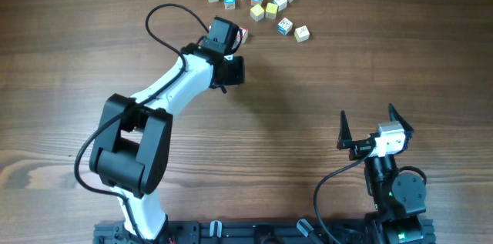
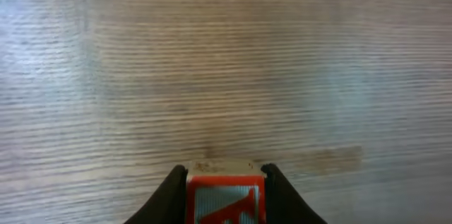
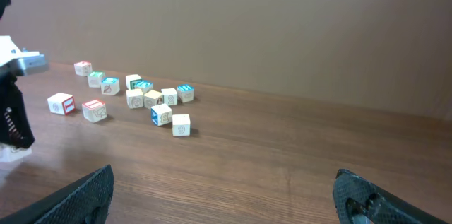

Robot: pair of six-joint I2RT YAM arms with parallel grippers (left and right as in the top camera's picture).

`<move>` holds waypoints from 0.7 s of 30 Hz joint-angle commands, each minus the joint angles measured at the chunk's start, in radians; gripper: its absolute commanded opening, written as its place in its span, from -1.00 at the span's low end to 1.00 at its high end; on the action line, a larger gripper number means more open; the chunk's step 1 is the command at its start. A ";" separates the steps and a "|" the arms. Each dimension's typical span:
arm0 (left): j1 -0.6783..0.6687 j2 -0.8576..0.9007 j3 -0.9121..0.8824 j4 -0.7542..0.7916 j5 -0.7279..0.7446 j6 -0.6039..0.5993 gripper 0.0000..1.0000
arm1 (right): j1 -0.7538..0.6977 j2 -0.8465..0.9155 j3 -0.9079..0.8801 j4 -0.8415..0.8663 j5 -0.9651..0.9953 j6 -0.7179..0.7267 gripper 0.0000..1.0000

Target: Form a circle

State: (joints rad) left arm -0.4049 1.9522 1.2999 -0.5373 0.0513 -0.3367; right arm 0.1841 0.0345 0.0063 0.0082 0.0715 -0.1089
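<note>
Left gripper [image 2: 224,181] clamps a red-lettered cube [image 2: 224,201] beside loose letter cubes [image 1: 257,11] along the worktop's [image 1: 323,75] far edge; right gripper [image 1: 367,115] gapes empty.

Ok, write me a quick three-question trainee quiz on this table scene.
1. True or false: the right gripper is open and empty.
2. The left gripper is shut on: A) a red-lettered cube, B) a blue ball, C) nothing.
3. Do the loose cubes on the table form a ring yet?
Key: 1 true; 2 A; 3 no, they lie in an uneven cluster.
</note>
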 commanded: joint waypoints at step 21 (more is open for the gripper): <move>-0.019 0.024 -0.090 0.134 -0.079 -0.016 -0.38 | -0.005 -0.005 -0.001 0.005 -0.008 0.005 0.99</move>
State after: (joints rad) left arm -0.4183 1.9598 1.2201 -0.3969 -0.0433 -0.3538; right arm 0.1841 0.0345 0.0063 0.0082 0.0719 -0.1089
